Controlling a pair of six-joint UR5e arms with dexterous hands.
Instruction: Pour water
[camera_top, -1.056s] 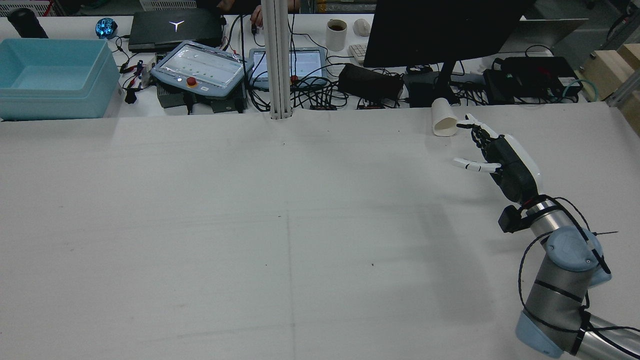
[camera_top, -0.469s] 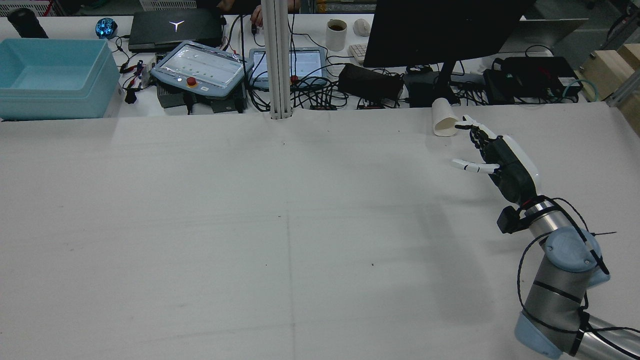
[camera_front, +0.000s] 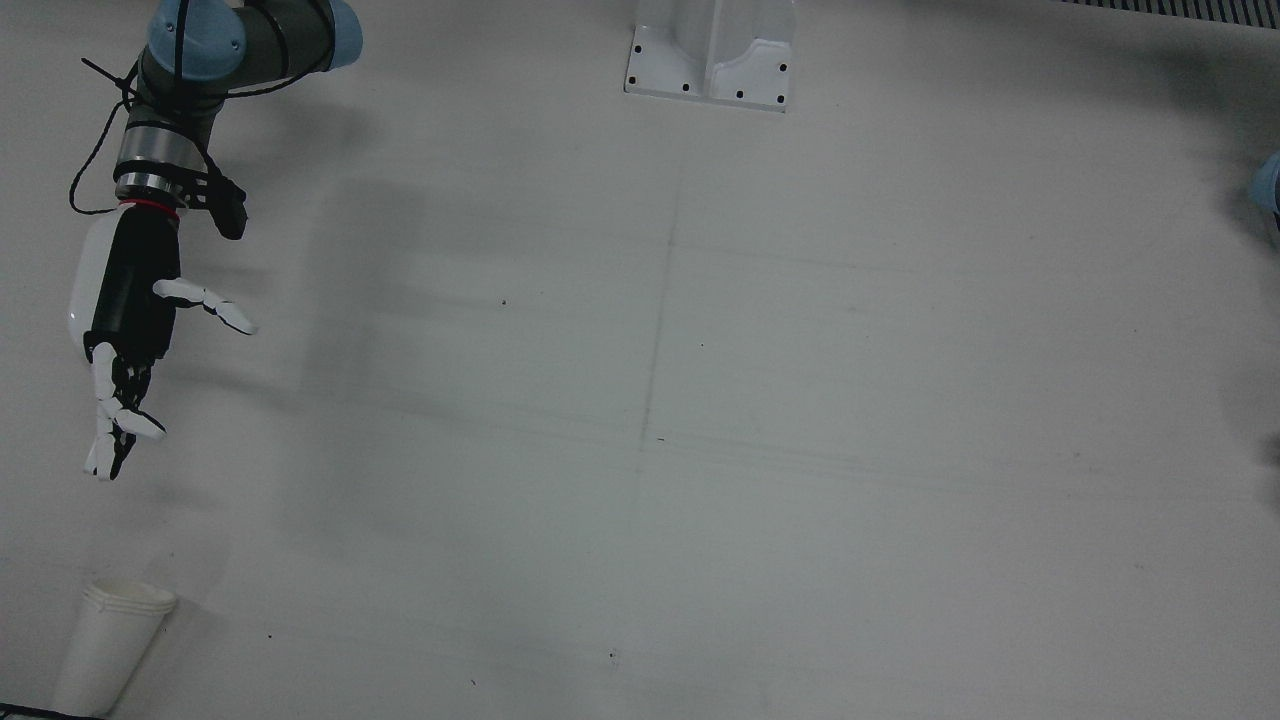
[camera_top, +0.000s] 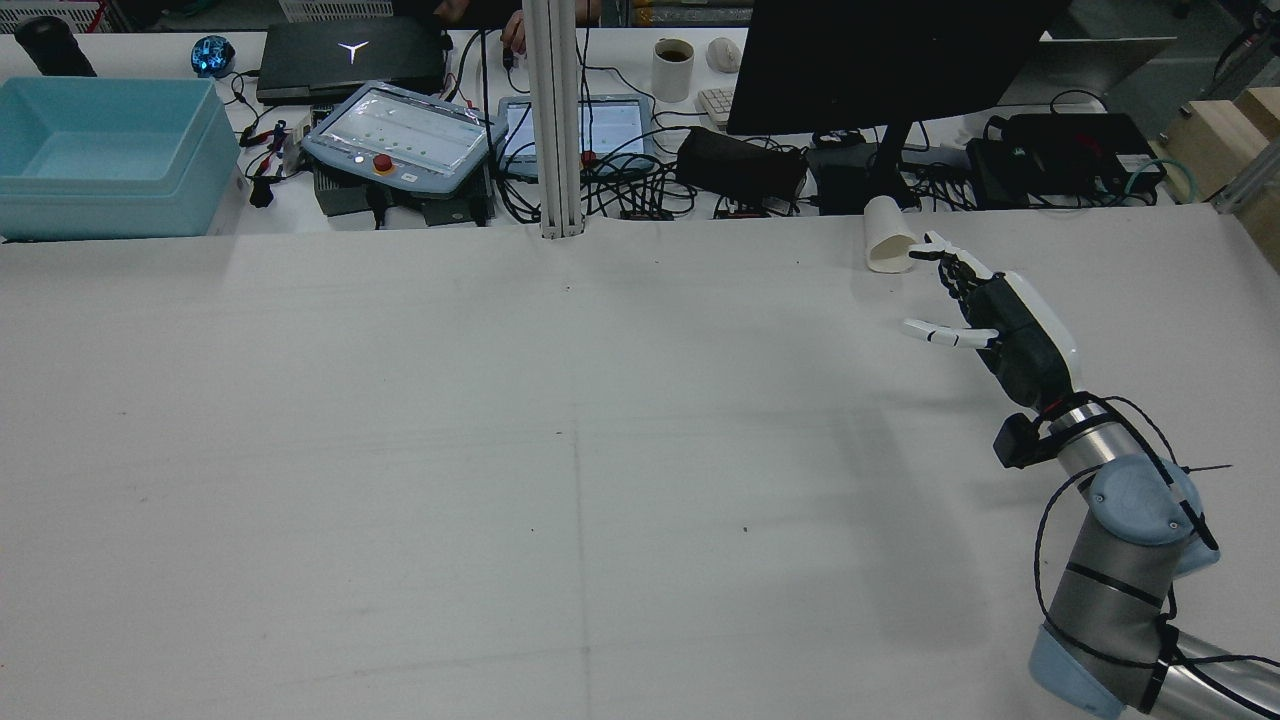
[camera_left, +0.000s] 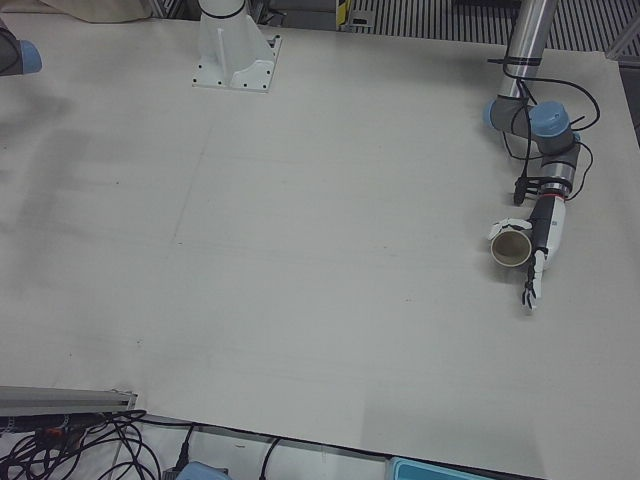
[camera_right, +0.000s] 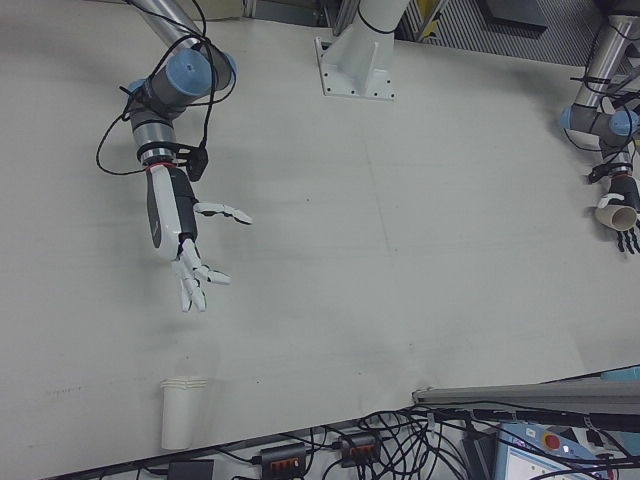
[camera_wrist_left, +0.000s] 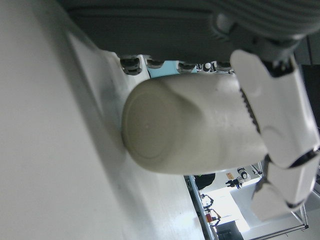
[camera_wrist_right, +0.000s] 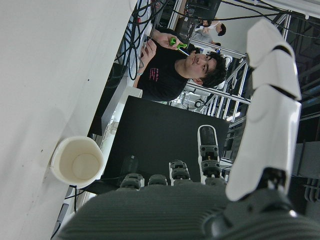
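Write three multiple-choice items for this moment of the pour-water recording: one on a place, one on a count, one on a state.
1. Where does the free white cup lie?
A. At the table's centre
B. Near the table's far edge, ahead of the right hand
C. Beside the pedestal

2. How many cups show in the right-front view?
A. One
B. Two
C. Four

3. What is the left hand doing?
A. Holding a cup
B. Lying flat and open
C. Pressing a button

Answers: 1 B, it lies on its side past the right hand's fingertips. 2 B, one lying on its side, one in the left hand. 3 A, its fingers wrap the cup.

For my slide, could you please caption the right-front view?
Open right hand reaches toward white paper cup lying on its side.
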